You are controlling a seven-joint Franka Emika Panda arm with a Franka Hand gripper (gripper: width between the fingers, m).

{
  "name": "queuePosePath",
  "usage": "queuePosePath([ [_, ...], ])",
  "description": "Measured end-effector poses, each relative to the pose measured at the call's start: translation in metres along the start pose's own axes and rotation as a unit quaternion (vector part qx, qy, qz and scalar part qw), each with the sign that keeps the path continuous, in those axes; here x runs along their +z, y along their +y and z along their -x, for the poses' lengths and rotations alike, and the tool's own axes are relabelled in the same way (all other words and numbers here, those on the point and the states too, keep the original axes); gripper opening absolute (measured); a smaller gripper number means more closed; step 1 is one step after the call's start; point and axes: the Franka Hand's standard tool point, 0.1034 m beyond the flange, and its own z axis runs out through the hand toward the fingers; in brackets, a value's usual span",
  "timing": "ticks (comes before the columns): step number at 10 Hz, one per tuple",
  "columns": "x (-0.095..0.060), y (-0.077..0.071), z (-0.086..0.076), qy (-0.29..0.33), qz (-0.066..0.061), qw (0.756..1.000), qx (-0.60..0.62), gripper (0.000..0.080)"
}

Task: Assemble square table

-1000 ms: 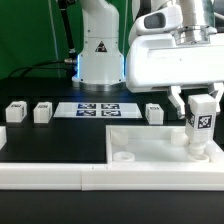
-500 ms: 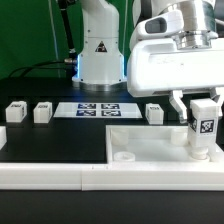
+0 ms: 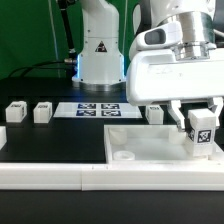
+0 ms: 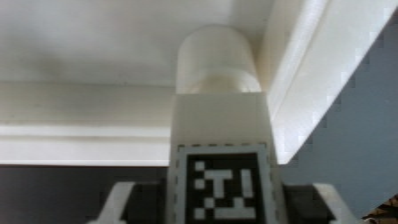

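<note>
While the leg (image 3: 202,133) stands upright at the lower right of the exterior view, its lower end meets the right corner of the square slab (image 3: 150,143), which lies flat along the bottom right of the frame. Whether it sits in a socket there cannot be told; the wrist view shows only its square lower end against the slab's round corner (image 4: 311,60) socket.

The gripper (image 3: 200,118) is clamped on the leg's upper part, one finger on each side of the tag.

The main risk is a slight tilt: the leg could then jam or bite crookedly in the corner. If the fingers slip on the smooth plastic, it may not seat. Downward push could nudge the slab, braced only by the long white wall (image 3: 45,172).

Two spare legs (image 3: 42,112) and the marker board (image 3: 97,110) lie well apart at mid-left, the third spare leg to the right of the board.
</note>
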Motion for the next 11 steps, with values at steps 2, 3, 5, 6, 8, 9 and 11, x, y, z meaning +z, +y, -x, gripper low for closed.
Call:
queuePosePath([
  [2, 0.0005, -0.0003, 0.0001, 0.008, 0.003, 1.000, 0.004, 0.0291],
  [3, 0.0005, 0.0001, -0.0001, 0.008, 0.003, 1.000, 0.003, 0.0291],
  [5, 0.0005, 0.0000, 0.0000, 0.008, 0.003, 1.000, 0.001, 0.0568],
  [6, 0.0005, 0.0001, 0.0000, 0.008, 0.003, 1.000, 0.001, 0.0568],
  [8, 0.0005, 0.0001, 0.0000, 0.008, 0.003, 1.000, 0.000, 0.0632],
  [9, 0.0005, 0.0001, 0.0000, 0.008, 0.003, 1.000, 0.000, 0.0647],
  [11, 0.0005, 0.0001, 0.0000, 0.008, 0.003, 1.000, -0.001, 0.0649],
])
